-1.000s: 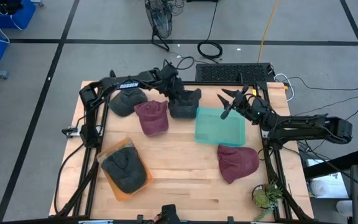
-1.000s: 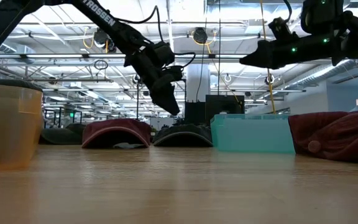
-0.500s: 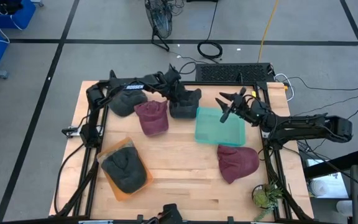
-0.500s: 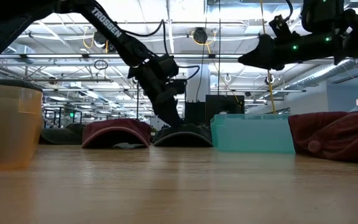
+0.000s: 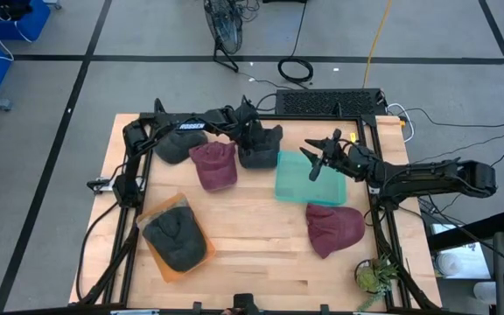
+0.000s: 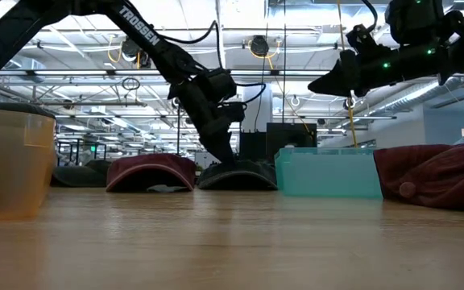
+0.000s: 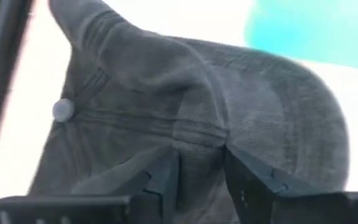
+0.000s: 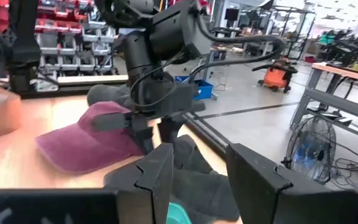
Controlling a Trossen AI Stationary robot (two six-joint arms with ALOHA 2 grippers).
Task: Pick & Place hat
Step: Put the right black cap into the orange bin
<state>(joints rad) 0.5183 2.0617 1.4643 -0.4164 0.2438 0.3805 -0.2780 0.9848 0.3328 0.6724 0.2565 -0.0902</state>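
the left hand (image 5: 254,140) is down on the dark grey hat (image 5: 261,146) at the far side of the table (image 5: 252,241), its two fingers (image 7: 166,177) pressed into the crown with a fold of cloth between them; they look to be pinching that fabric, though whether the grip is firm i cannot tell. the hat lies flat on the table, just beside the maroon hat (image 5: 214,165) on one side and the teal bin (image 5: 309,178) on the other, touching or nearly touching both.

the right hand (image 5: 315,158) hangs above the teal bin, well clear of it, fingers spread and holding nothing.

the risks from here, as i judge them:
- the pinch takes only a thin ridge of soft cloth, so it may slip free as the arm lifts and the hat would drop short of the bin.
- the hat is limp; its brim may drag across the maroon hat and shift it, or catch on the bin's near wall.
- the right hand waits over the bin, so a carry toward it brings the two arms close, and a careless path could make them touch.
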